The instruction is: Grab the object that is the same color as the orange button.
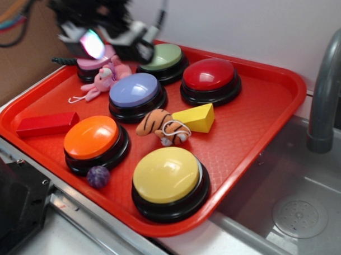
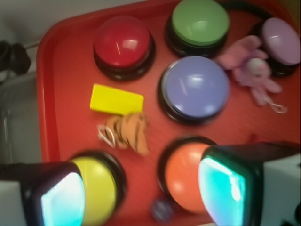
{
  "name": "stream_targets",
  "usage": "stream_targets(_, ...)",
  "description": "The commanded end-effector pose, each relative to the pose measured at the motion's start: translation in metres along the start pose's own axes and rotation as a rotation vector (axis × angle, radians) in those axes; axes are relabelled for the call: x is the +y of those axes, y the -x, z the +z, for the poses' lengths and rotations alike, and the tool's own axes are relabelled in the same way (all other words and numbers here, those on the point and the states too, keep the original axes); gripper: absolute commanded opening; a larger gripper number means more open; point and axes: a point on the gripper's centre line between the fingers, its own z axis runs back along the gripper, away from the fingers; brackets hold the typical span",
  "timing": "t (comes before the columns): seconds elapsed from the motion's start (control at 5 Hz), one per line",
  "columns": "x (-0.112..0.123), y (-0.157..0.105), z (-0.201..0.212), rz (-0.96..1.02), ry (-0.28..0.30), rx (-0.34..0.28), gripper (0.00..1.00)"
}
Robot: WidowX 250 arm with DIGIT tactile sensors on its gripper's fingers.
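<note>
Gripper [image 2: 143, 188]: spread, empty, high over the tray [image 1: 260, 124].
Tiger [image 1: 159, 126]: untouched, beside the orange button [image 1: 92, 137].
Left: descend, pinch, lift.

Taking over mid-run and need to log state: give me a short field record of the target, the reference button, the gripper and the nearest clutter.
target: orange plush tiger, lying on the red tray, not held
reference: orange button, front left of the tiger
gripper: open, pads either side in the wrist view, nothing between them
gripper position: above the tray's far left corner, away from the tiger
nearest clutter: yellow wedge block close beside the tiger; purple button just behind it
also near: yellow button in front
</note>
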Motion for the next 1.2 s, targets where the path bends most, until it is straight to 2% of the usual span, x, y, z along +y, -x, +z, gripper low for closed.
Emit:
stream_targets(0.0,-0.009,-0.017,-0.050,0.096,0.014,0.004,1.00)
stream_targets(0.4,-0.013,-0.017,-0.083,0.052,-0.032,0.100,1.00)
stream_targets(0.6,-0.015,-0.014,-0.090,0.029,-0.038,0.113,1.00)
stream_targets(0.8,-0.019,-0.015,-0.097,-0.010,-0.015,0.119,1.00)
stream_targets(1.0,-0.023,-0.014,-0.098,-0.028,-0.043,0.111,0.00)
